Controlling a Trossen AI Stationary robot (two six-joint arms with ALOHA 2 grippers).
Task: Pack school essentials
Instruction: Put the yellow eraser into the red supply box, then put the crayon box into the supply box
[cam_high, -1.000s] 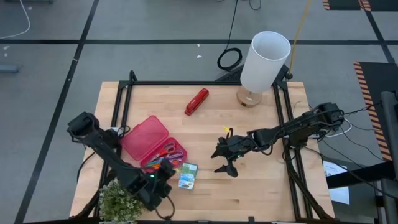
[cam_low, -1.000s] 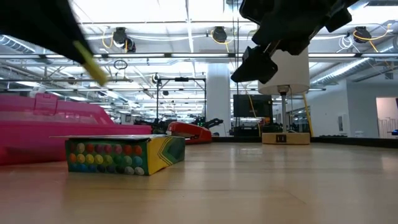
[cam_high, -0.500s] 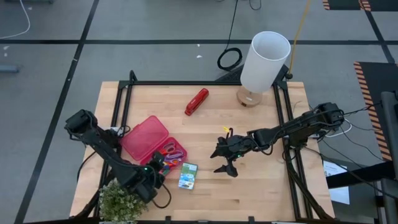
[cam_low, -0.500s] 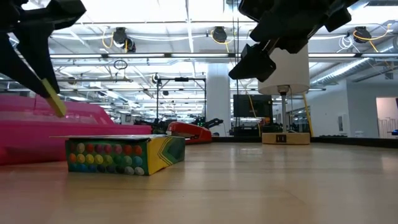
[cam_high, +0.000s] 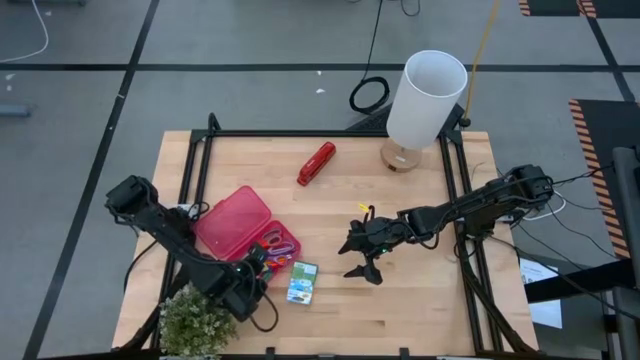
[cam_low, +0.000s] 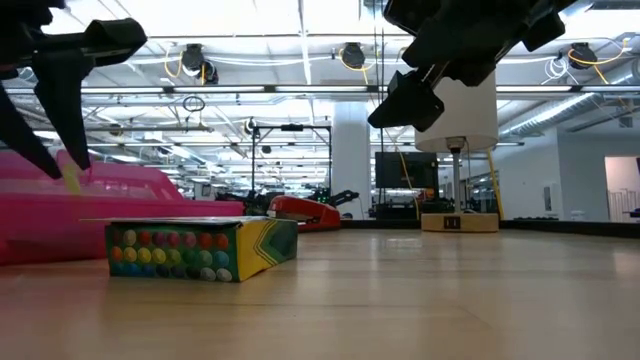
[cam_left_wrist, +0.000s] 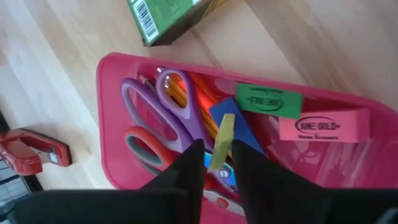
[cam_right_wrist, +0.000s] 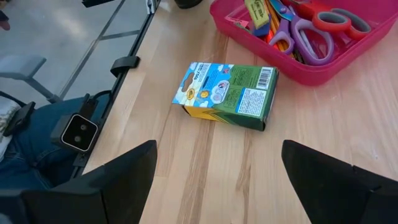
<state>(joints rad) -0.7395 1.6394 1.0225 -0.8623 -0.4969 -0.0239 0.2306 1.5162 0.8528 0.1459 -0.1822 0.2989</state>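
Left wrist view puts me right over the open pink case (cam_left_wrist: 348, 168): my left gripper (cam_left_wrist: 216, 163) is opening its fingers to let go of a small yellow-green eraser (cam_left_wrist: 222, 140), which is still above the case's contents. Under it I see purple scissors (cam_left_wrist: 163, 111), red-handled scissors (cam_left_wrist: 144, 147), orange pens (cam_left_wrist: 200, 107), a blue eraser (cam_left_wrist: 244, 134), a green eraser (cam_left_wrist: 267, 101) and a pink eraser (cam_left_wrist: 328, 126), all lying inside the case. The crayon box (cam_left_wrist: 169, 17) sits on the table (cam_left_wrist: 323, 43) just beside the case's rim, not in it. The stapler (cam_left_wrist: 32, 150) lies well apart on the far side.

From the high view, the left gripper (cam_high: 250, 277) is over the near end of the case (cam_high: 232, 222), close to the table's front left corner, next to a small plant (cam_high: 190, 325). The crayon box (cam_high: 302, 282) lies just to the right of the case.

My right gripper (cam_high: 362, 262) hangs above the middle of the table, fingers spread wide and holding nothing; its wrist view looks down past them at the crayon box (cam_right_wrist: 229, 94) and the case (cam_right_wrist: 323, 56). A white lamp (cam_high: 424, 100) stands at the back edge, with the stapler (cam_high: 316, 163) to its left.
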